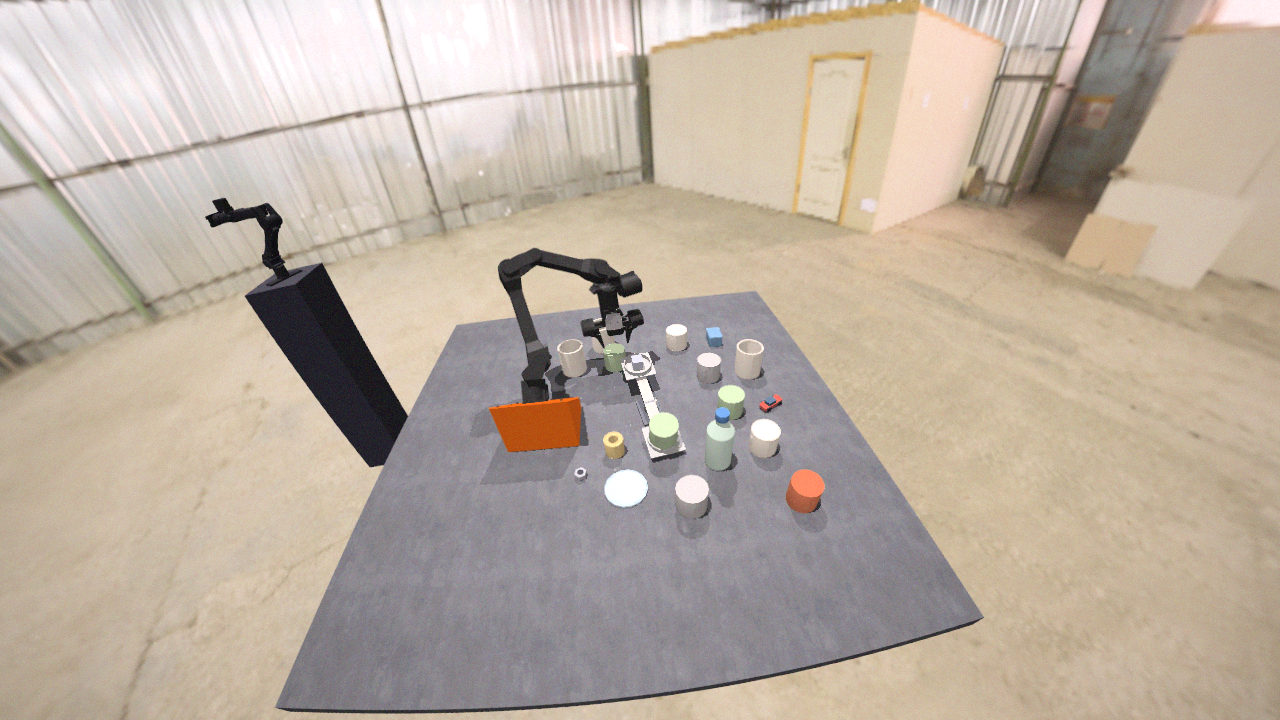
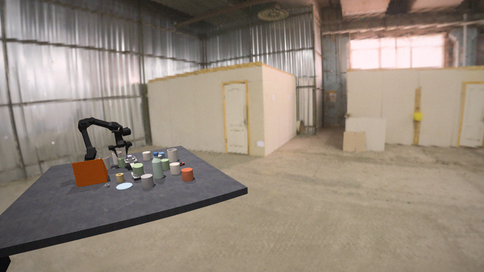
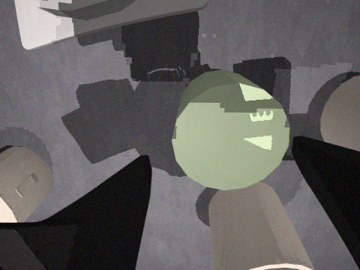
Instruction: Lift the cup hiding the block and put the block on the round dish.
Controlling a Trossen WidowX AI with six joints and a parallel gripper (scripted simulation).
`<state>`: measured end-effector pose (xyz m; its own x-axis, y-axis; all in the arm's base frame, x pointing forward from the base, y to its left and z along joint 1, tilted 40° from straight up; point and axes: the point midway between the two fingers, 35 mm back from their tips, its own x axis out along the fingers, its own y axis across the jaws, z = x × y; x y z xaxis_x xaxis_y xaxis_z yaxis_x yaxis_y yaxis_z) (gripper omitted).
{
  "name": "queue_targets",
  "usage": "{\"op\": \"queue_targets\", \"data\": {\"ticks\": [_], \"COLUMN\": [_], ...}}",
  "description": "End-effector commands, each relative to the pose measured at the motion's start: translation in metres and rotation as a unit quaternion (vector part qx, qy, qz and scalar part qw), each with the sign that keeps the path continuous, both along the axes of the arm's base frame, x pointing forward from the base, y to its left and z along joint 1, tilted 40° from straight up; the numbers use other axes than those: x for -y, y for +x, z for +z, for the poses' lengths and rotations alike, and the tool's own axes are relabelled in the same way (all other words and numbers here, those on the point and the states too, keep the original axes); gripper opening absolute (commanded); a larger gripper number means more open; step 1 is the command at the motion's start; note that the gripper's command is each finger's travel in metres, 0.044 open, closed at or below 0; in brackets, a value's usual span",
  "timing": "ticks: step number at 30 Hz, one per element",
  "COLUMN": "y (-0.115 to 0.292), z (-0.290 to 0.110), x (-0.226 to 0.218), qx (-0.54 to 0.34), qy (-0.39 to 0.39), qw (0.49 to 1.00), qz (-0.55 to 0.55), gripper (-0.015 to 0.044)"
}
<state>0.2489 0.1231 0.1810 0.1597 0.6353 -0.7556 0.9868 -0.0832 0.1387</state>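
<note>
Corrugated metal walls (image 2: 67, 67), concrete floor (image 2: 338, 203).

In the wrist view the fingertips run off the lower corners. The balance pan (image 3: 100, 0) is cut by the top edge, and two beige cups (image 3: 22, 177) are cut by the left and right edges. From the top view the block (image 1: 639, 363) on the far pan is too small to read — just a pale patch.
</note>
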Motion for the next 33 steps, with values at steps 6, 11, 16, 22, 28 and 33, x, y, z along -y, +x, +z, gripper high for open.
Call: {"op": "queue_targets", "data": {"ticks": [6,11,16,22,28,33], "y": [0.021,0.039,0.042,0.044,0.045,0.046], "z": [-0.005,-0.025,-0.031,-0.043,-0.047,-0.053], "x": [0.036,0.101,0.122,0.112,0.109,0.104], "qx": [0.003,-0.020,-0.025,-0.025,-0.025,-0.025], "qy": [-0.009,-0.008,-0.001,-0.001,-0.001,-0.001], "qw": [1.000,1.000,1.000,1.000,1.000,1.000], "qz": [-0.013,-0.005,-0.003,-0.003,-0.003,-0.003], "gripper": [0.0260,0.0260,0.0260,0.0260,0.0260,0.0260]}}
